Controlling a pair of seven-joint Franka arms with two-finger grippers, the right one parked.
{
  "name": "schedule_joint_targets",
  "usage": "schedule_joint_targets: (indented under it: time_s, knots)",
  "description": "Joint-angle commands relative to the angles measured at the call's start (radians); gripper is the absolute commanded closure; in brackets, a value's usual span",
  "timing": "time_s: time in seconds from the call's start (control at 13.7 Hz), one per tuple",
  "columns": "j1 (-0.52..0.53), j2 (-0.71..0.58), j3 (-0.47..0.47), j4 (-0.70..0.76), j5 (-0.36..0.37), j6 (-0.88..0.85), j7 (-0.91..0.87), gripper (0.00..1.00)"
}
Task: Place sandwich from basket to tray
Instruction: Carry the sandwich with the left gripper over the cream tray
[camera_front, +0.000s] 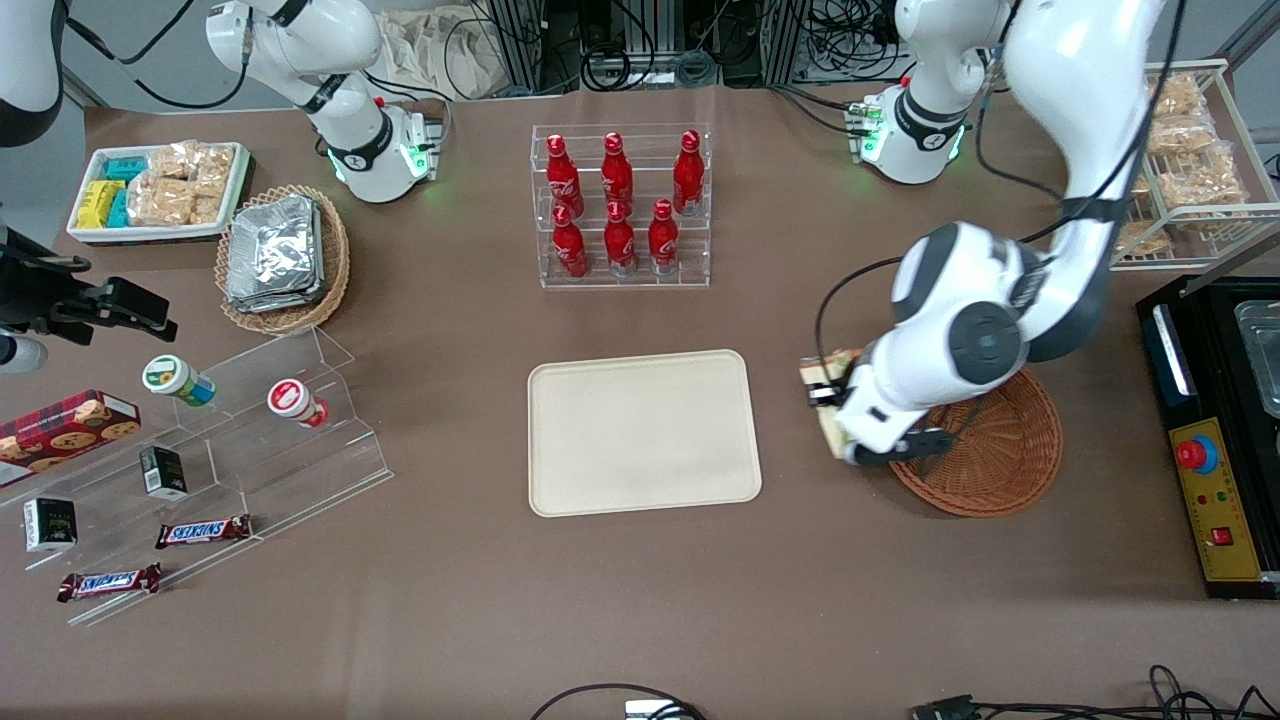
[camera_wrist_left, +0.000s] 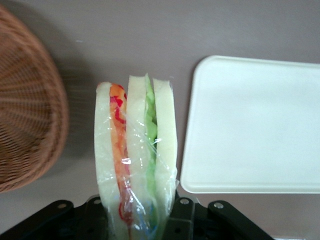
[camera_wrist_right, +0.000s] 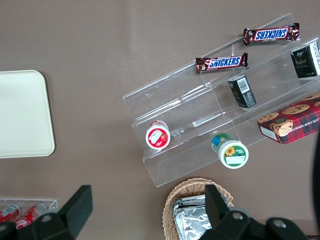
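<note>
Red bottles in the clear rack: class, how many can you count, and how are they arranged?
6. Three red bottles stand on the upper step of the clear rack, three on the lower step nearer the front camera. None looks hidden. The tool holds the sandwich elsewhere.

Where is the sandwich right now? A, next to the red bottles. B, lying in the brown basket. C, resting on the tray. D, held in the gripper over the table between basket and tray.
D: the gripper grips the sandwich over bare tabletop, between the basket and the tray.
</note>
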Motion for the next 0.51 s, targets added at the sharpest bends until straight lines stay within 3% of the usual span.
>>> schedule_joint_targets:
  time_s: [0.0,0.29,0.44]
  knots:
    - [-0.078,0.13,-0.001,0.141,0.031,-0.011,-0.058,0.64]
    - [-0.186,0.26,0.001,0.219,0.169,0.035,-0.161,0.65]
    - [-0.216,0.302,0.002,0.214,0.185,0.11,-0.208,0.65]
